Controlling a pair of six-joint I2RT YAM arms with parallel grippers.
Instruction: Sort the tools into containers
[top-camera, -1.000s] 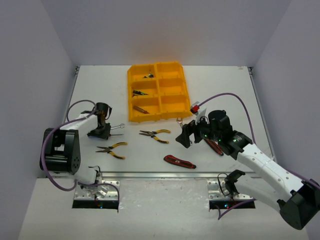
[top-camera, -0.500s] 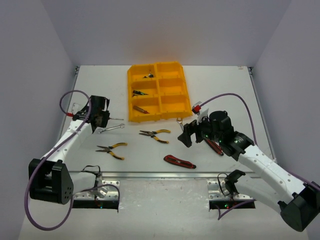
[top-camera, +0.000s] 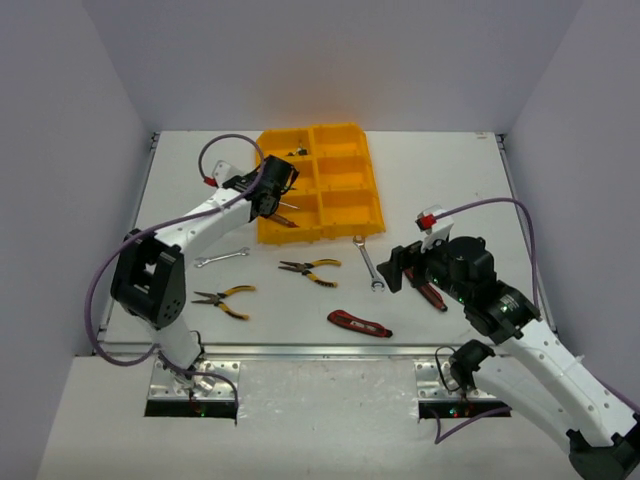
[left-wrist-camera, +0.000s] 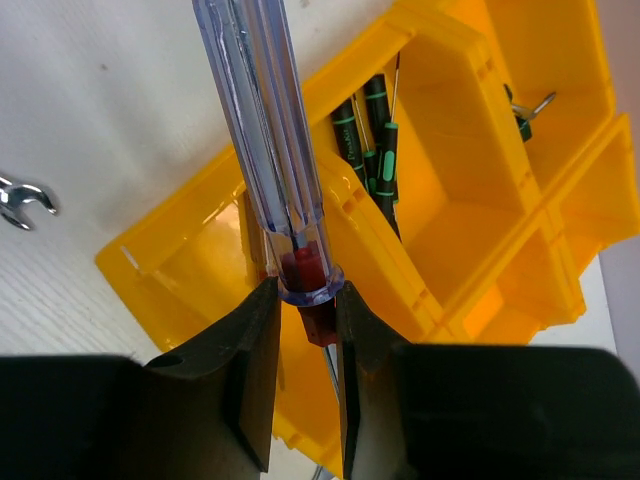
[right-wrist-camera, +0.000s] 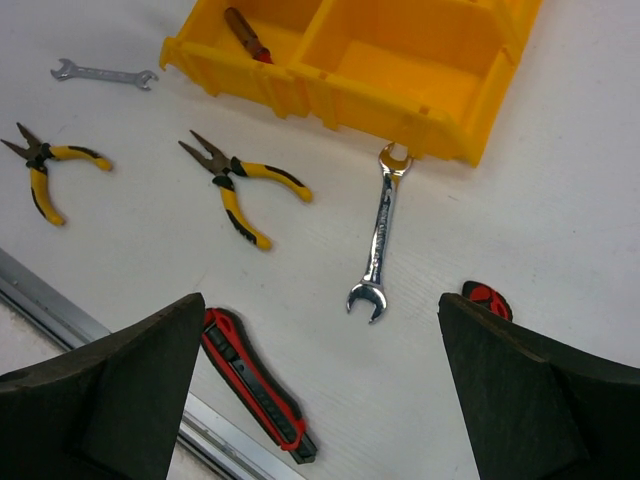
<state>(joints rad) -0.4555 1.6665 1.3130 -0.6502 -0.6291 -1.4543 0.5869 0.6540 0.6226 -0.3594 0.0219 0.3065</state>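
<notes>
**A:** Where's your left hand (left-wrist-camera: 300, 300)?

**B:** It's clamped on the screwdriver (left-wrist-camera: 265, 140), over the tray's (top-camera: 320, 232) left column. The handle reaches out over the tray's outer left wall.

**A:** And your right hand (right-wrist-camera: 320, 385)?

**B:** It's spread wide and holds nothing. The wrench (right-wrist-camera: 380, 235) lies on the surface (right-wrist-camera: 560, 230) just ahead of it, pointing toward the tray.

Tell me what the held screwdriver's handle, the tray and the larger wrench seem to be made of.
Screwdriver handle: clear glossy plastic, apparently; a red core shows through it. Tray: yellow moulded plastic, slightly shiny. Wrench: probably polished steel, with bright glints.
</notes>
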